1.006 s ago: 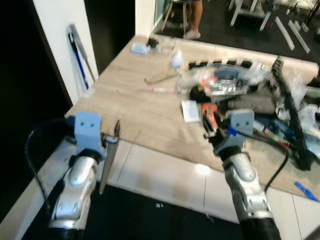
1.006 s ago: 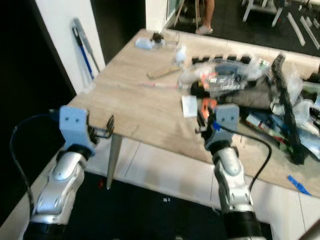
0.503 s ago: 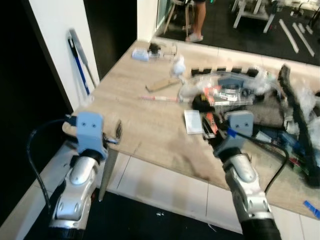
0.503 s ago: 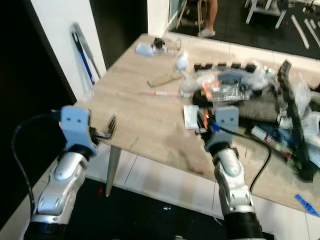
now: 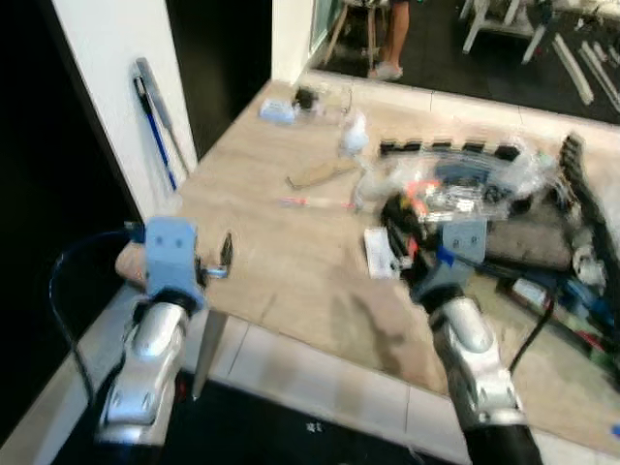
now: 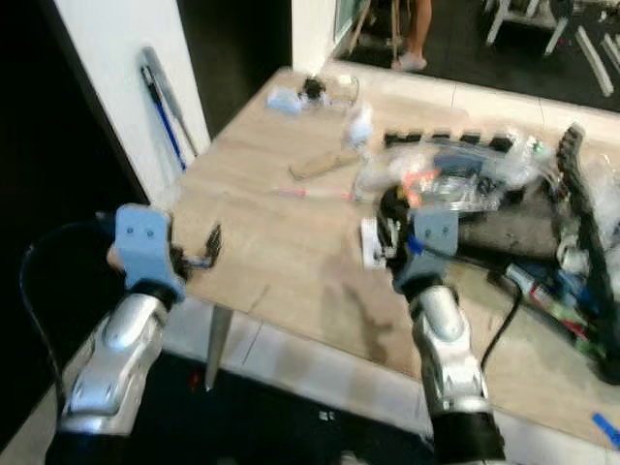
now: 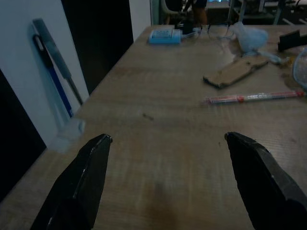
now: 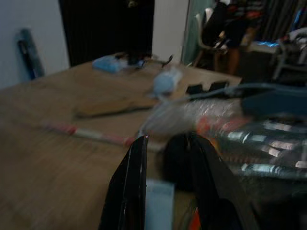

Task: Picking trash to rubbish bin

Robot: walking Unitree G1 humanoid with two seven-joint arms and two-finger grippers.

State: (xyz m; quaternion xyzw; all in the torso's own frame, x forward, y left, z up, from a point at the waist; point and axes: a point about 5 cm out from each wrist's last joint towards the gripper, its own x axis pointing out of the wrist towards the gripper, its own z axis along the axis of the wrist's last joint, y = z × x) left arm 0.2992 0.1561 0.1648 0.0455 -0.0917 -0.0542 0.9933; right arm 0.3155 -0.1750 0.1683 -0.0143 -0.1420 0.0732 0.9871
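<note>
Wood-topped and cluttered, the table [image 5: 291, 262] runs away from the robot toward a dark doorway and a white wall, where a blue-handled tool [image 5: 155, 116] leans.

Start at the right gripper [image 8: 165, 191]: its two black fingers are nearly closed, with only a narrow gap and nothing held, and it hovers over the near part of the table's right-hand clutter. Just beyond the fingertips lies a small white paper slip [image 6: 371, 242], beside a rounded black object [image 8: 180, 153]; further on sits a crinkled clear plastic bag [image 5: 455, 179] over orange and blue items. Toward the table's middle lie a red-and-white stick [image 7: 254, 97] and a brown cardboard strip [image 7: 235, 72], and near the far edge a pale blue crumpled wad [image 7: 252, 37] and a small blue pack [image 7: 163, 34].

The left gripper [image 7: 168, 163] is spread wide and empty over the table's near left corner.

Judging by looks, the paper slip is feather-light and flat, so it probably needs pinching at an edge. The plastic bag should be soft, slippery and noisy, best taken at a bunched fold. The cardboard strip seems stiff enough to grasp across its width. No bin can be made out.
</note>
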